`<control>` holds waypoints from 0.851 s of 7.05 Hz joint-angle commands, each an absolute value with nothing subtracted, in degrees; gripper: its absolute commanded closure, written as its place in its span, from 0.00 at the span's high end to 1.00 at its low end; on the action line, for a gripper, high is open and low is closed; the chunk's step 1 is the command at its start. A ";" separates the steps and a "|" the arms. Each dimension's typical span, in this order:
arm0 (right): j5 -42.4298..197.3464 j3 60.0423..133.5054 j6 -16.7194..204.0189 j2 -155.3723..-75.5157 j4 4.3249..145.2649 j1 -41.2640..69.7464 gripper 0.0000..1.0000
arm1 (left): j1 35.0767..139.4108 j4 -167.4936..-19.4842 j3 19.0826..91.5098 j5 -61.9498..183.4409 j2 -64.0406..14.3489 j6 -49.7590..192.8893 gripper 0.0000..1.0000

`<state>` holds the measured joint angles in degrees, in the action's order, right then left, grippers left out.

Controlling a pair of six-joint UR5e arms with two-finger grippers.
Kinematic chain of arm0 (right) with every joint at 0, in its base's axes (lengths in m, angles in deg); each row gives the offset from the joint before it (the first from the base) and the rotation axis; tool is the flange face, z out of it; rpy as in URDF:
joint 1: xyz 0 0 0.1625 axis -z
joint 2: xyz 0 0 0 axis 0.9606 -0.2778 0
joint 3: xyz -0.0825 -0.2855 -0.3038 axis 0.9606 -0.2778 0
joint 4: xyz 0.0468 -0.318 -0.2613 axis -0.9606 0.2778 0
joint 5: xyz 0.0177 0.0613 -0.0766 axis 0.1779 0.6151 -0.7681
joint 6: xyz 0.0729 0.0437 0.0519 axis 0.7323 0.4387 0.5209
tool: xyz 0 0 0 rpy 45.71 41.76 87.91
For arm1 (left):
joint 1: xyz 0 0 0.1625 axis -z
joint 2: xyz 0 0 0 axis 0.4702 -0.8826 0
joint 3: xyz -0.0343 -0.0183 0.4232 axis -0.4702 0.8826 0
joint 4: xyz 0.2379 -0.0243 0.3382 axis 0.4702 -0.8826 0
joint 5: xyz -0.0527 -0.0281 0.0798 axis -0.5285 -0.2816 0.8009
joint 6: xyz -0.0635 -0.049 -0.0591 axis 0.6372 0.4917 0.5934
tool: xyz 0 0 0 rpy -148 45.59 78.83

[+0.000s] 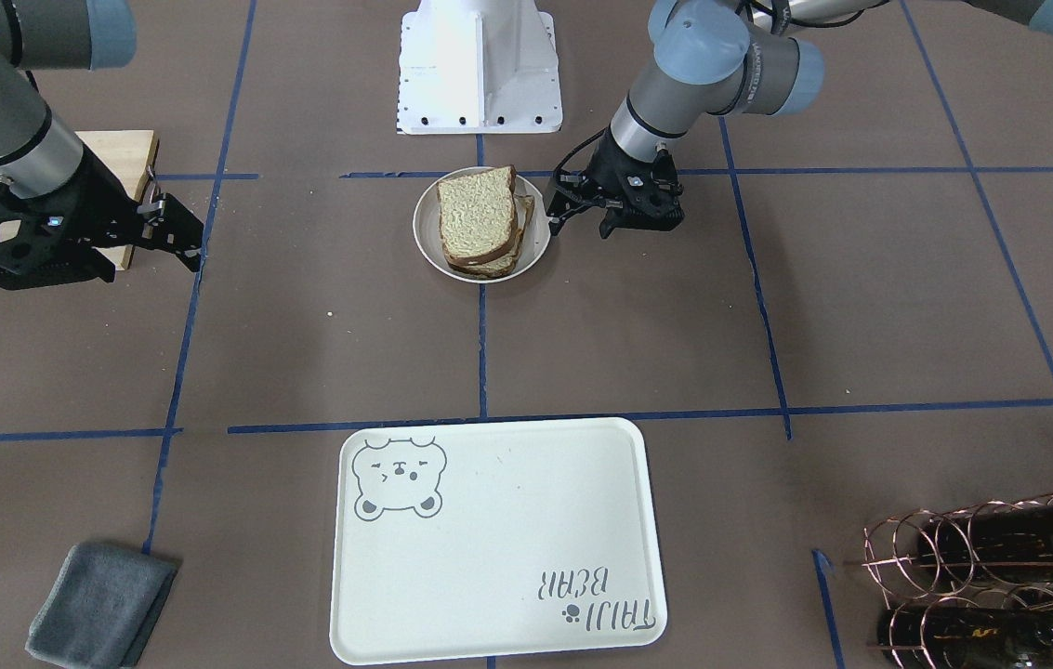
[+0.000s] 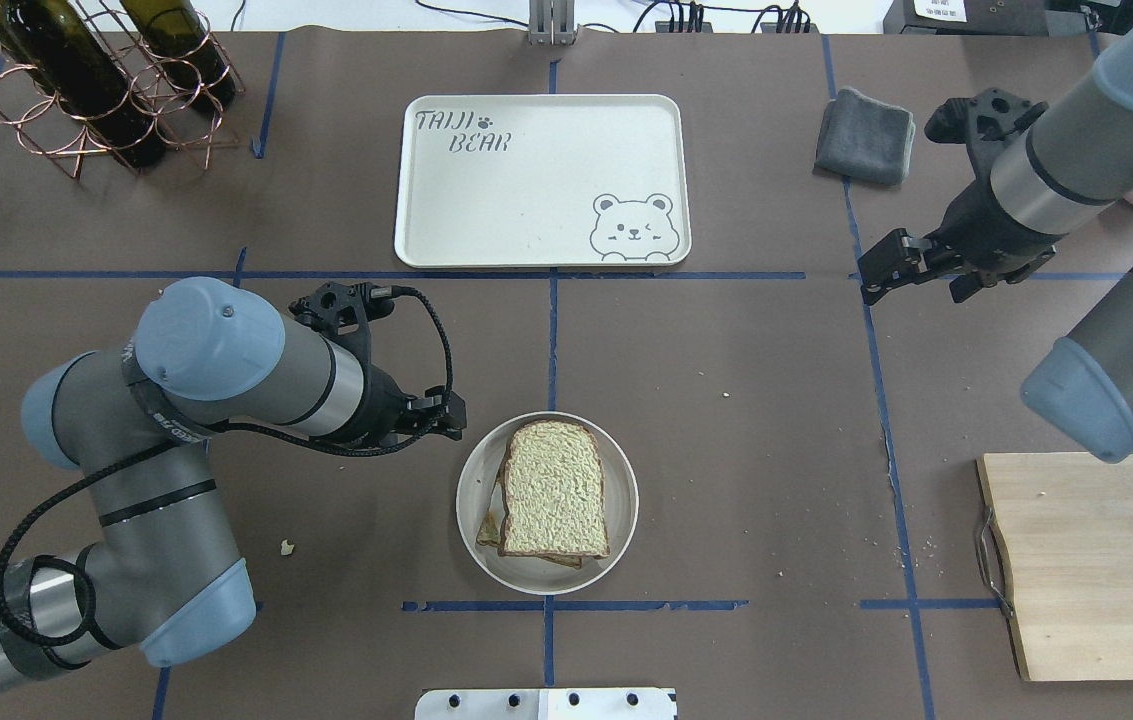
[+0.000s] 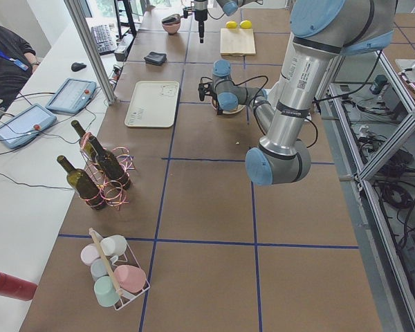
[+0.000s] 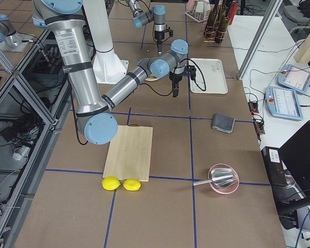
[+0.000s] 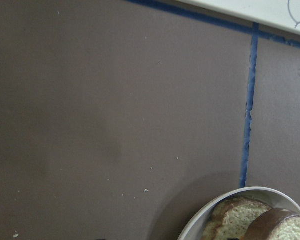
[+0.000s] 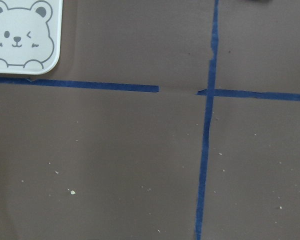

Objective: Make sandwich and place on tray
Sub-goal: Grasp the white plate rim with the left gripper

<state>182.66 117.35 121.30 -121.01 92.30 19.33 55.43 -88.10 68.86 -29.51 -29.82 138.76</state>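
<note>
The sandwich [image 1: 480,223] lies on a small round white plate [image 1: 421,243] mid-table: tan, brown-crusted slices stacked slightly askew, with the egg hidden between them. It also shows in the overhead view [image 2: 554,490] on the plate [image 2: 626,500]. The white bear tray [image 2: 526,190] lies bare beyond the plate; it also shows in the front-facing view [image 1: 498,557]. My left gripper [image 2: 454,415] hovers just beside the plate's rim, open and empty, and also shows in the front-facing view [image 1: 552,206]. My right gripper [image 2: 881,272] is open and empty, far from the plate and off to its side. The left wrist view shows the plate's rim [image 5: 210,210] and bread [image 5: 240,225].
A wooden board [image 2: 1096,560] lies under my right arm. A folded grey cloth [image 2: 864,135] lies beside the tray. A copper rack with dark wine bottles [image 2: 96,90] stands at the far left corner. Blue tape lines cross the brown table.
</note>
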 commanded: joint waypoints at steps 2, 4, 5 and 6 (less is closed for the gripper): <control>184.69 117.25 117.84 -123.59 92.27 16.92 1.00 | 50.73 -88.13 64.97 -26.71 -31.88 140.33 0.72; 184.69 117.25 117.84 -123.60 92.27 16.92 1.00 | 50.20 -88.21 64.35 -26.71 -31.79 140.33 0.57; 184.69 117.25 117.84 -123.51 92.27 16.92 1.00 | 50.20 -88.30 64.26 -26.79 -31.79 140.33 0.49; 184.69 117.25 117.84 -123.51 92.27 16.92 1.00 | 50.02 -88.30 64.00 -26.79 -31.88 140.33 0.45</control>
<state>184.69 117.25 117.85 -123.54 92.27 16.92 50.19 -88.26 64.29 -26.77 -31.81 140.33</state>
